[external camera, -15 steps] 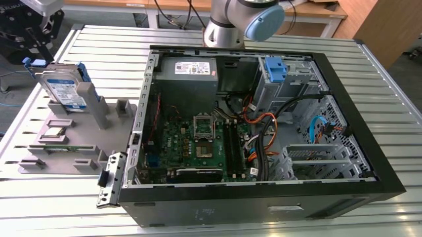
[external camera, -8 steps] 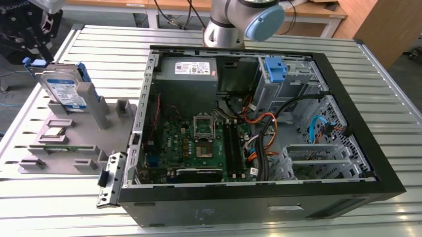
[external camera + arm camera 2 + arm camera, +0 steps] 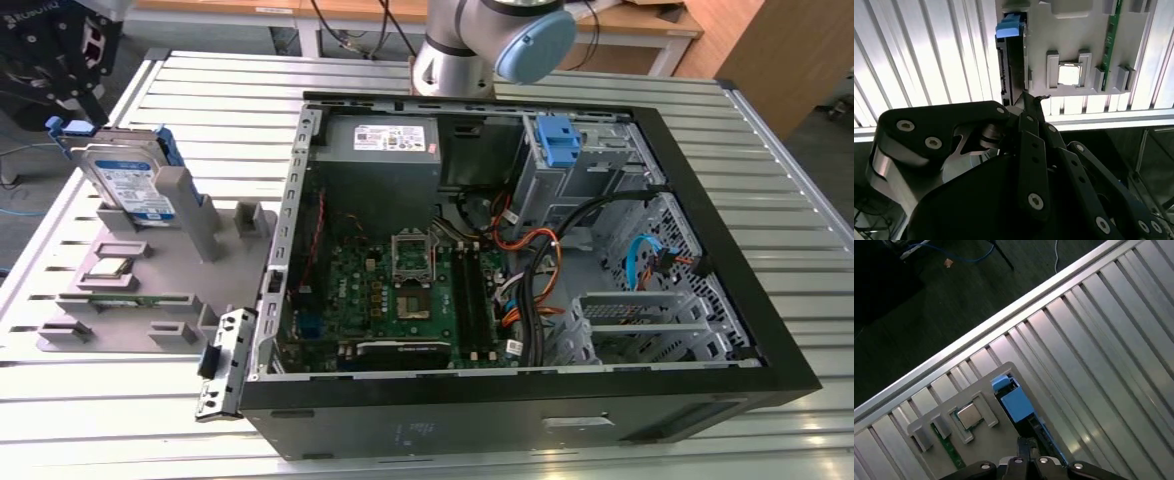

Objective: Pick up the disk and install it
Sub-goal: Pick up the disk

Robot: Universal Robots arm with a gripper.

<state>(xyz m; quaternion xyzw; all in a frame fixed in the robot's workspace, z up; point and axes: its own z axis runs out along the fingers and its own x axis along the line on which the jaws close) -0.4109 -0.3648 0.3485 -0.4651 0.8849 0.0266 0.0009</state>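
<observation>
By the table [image 3: 134, 420] edge at the exterior view's left, the gripper [image 3: 1029, 100], fingers clenched, hovers above the upright disk [image 3: 134, 188].

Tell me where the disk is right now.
The disk stands on edge in the grey fixture on the exterior view's left, beside the open computer case, with the gripper just above it.

Holder posts [image 3: 200, 218] hem disk [image 3: 134, 185]; cables [image 3: 531, 262] crowd open case [image 3: 507, 420] nr drive cage [image 3: 614, 150].
</observation>
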